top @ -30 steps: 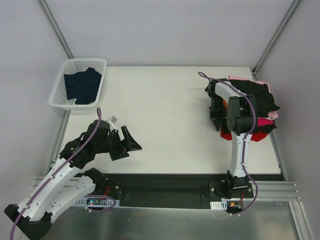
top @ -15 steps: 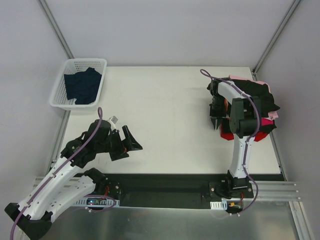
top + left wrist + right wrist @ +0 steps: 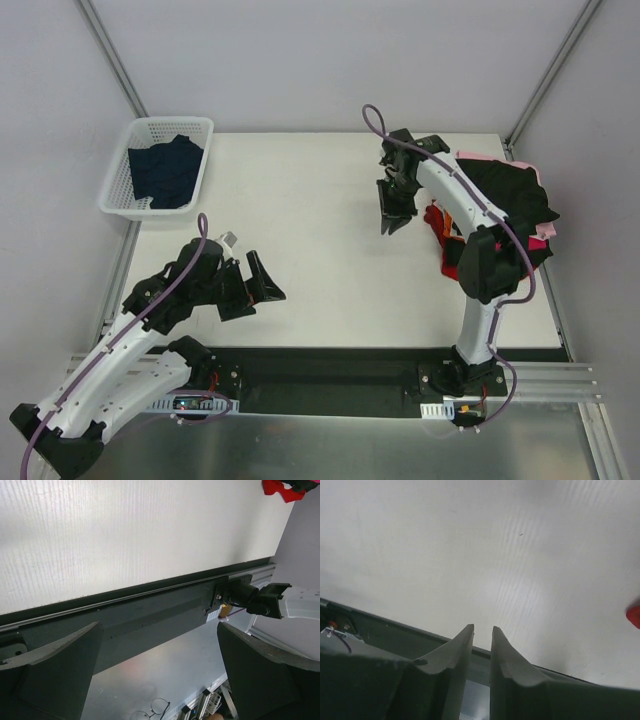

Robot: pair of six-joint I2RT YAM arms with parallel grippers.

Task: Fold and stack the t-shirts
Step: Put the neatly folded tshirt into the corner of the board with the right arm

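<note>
A stack of t-shirts lies at the table's right edge: a black one [image 3: 512,192] on top, red [image 3: 437,222] and pink [image 3: 545,231] edges showing beneath. A dark navy t-shirt [image 3: 166,172] lies in the white basket [image 3: 118,178] at the far left. My right gripper [image 3: 392,218] hangs over bare table just left of the stack, fingers nearly together and holding nothing; the right wrist view [image 3: 482,628] shows only a thin gap. My left gripper [image 3: 258,287] is wide open and empty over the near left of the table, as the left wrist view [image 3: 160,630] also shows.
The black rail [image 3: 330,365] runs along the near edge of the table. A scrap of red cloth [image 3: 279,489] shows at the top right of the left wrist view, and another [image 3: 635,616] at the right edge of the right wrist view.
My right gripper has moved off the stack of shirts, leftward and farther back over bare table, empty. The left arm has not moved.
</note>
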